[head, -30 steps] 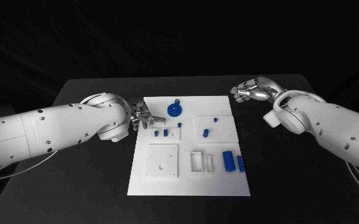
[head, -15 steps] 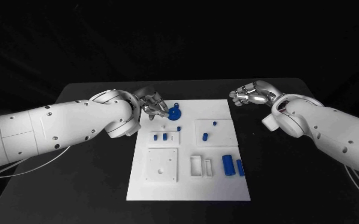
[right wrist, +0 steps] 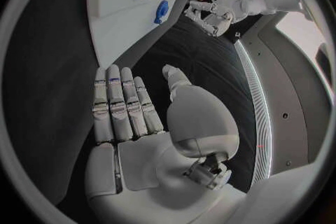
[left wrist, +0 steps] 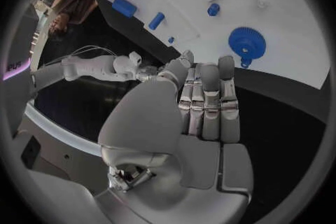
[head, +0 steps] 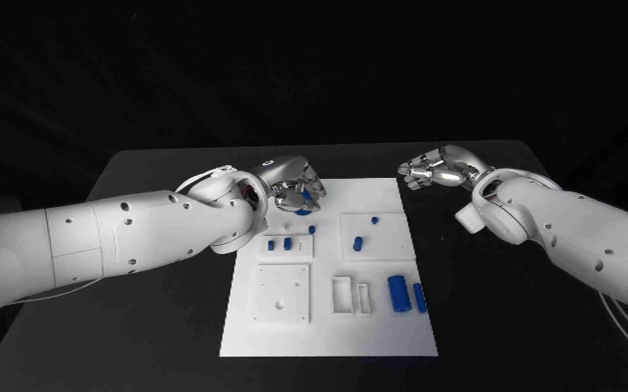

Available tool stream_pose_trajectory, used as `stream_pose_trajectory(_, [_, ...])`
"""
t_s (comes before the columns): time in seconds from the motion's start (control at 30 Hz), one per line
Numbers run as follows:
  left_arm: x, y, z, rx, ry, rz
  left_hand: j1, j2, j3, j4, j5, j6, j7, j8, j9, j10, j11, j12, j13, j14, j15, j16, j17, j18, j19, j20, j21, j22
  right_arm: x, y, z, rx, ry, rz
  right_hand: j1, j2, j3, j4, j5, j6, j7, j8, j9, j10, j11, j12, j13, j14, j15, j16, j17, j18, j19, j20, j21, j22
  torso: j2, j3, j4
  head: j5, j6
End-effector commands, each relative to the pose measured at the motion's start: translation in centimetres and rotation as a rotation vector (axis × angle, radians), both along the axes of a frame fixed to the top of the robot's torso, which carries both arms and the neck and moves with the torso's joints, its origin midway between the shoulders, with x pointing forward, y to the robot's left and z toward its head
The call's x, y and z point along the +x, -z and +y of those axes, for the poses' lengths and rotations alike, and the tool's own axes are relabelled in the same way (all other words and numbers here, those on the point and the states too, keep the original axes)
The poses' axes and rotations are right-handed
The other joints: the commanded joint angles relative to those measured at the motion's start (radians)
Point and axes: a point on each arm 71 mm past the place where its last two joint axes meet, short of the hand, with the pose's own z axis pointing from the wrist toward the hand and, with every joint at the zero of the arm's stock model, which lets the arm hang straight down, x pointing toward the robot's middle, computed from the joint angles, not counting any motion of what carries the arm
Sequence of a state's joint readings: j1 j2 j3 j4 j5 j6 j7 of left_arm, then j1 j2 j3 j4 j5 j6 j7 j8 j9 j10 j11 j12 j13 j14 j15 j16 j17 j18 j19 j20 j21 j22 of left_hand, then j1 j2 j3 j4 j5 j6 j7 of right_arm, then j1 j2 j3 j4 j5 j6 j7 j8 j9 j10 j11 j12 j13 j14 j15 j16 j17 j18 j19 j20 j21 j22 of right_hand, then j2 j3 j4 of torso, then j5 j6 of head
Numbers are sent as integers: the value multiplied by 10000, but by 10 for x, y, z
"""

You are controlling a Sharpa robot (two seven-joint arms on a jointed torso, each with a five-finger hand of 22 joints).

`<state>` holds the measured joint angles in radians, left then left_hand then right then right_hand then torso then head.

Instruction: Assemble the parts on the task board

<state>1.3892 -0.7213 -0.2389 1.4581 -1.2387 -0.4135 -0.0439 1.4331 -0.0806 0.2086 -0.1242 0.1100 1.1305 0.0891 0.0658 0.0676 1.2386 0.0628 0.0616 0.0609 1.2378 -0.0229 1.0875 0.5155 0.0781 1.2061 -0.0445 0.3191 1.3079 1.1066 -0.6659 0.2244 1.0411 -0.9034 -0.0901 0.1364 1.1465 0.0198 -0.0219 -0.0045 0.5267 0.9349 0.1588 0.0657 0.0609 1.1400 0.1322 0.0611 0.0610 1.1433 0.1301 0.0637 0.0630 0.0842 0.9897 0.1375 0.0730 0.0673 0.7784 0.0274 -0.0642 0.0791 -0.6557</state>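
Note:
The white task board [head: 379,328] lies in the middle of the black table. A blue gear [head: 305,200] sits near its far left corner, also the blue gear [left wrist: 246,42] in the left wrist view. My left hand [head: 293,182] hovers just over the gear's far side; my left hand [left wrist: 203,106] has its fingers partly curled, holding nothing. My right hand [head: 437,170] hangs off the board's far right corner, and my right hand [right wrist: 129,117] is also partly curled and empty. Small blue pegs [head: 287,243] and a peg [head: 358,244] stand mid-board. Two blue cylinders [head: 397,291] lie near the right edge.
A white square plate [head: 283,292] and a white slotted block [head: 341,293] sit on the board's near half. Black table [head: 157,338] surrounds the board on all sides. The left arm [head: 118,238] covers the table's left part.
My left hand has swung from the board's left edge to its far side, now above the blue gear. My right hand has stayed still.

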Motion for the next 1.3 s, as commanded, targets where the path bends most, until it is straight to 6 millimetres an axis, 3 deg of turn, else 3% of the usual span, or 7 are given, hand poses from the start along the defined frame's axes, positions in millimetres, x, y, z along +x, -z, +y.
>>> stream_pose_trajectory(0.03, [-4, 0, -11, 822, 1230, -1115, -66, -188, 38, 91, -43, -113, 10, -38, -15, -179, 24, -38, -14, 39, 56, 91, -50, 167, 20, 78, -52, 180, 0, -1, 1, 86, -69, -35, 4, 122, -36, 5, 63, 40, 9, -58, -5, -73, 1, -25, -13, -62, 5, -27, -16, 41, -44, -4, 6, -10, -1, 3, 9, 3, 5])
stream_pose_trajectory(0.17, [-3, 8, -16, 1393, 1444, -1046, -157, -442, -43, 349, -89, -285, 5, -39, -20, -489, 93, -35, -11, 32, 87, 181, -136, 174, 89, 121, -173, 149, 0, -1, 2, 94, -78, -51, 4, 122, -36, 5, 63, 40, 9, -58, -5, -73, 1, -25, -13, -62, 5, -27, -16, 41, -44, -4, 6, -10, 3, -2, 0, -1, 16])
stream_pose_trajectory(0.37, [-3, 19, -19, 2070, 1638, -792, -25, -550, -246, 658, -109, -350, 25, -36, -16, -715, 157, -32, -8, 18, 130, 327, -215, 203, 189, 163, -323, 162, 0, -1, 1, 110, -39, -129, 4, 117, -25, -2, 69, 36, 10, -59, -6, -76, 3, -25, -13, -61, 5, -26, -16, 41, -42, -5, 5, -10, 9, -2, 1, -18, -8])
stream_pose_trajectory(0.7, [-3, 31, -20, 2753, 1731, -359, 83, -512, -269, 825, 34, -377, 42, -38, -17, -760, 179, -36, -10, 0, 153, 437, -297, 235, 255, 182, -366, 193, 0, -3, 2, 169, 28, -283, 9, 108, 1, -28, 84, 27, 12, -60, -7, -86, 7, -26, -14, -64, 8, -27, -16, 40, -45, -5, 3, -11, -8, 7, 7, -25, -40])
stream_pose_trajectory(1.3, [-1, 44, -13, 3311, 1529, -280, 181, -459, 344, 839, 235, -376, 109, -38, -22, -705, 174, -40, -17, 4, 141, 490, -453, 291, 195, 169, -151, 216, 0, -5, 1, 307, 108, -462, -37, 97, 101, -88, 200, 55, 8, -59, -6, -98, 7, -28, -15, -87, 7, -30, -18, 43, -53, -1, 4, -10, 8, 9, -5, -80, -66])
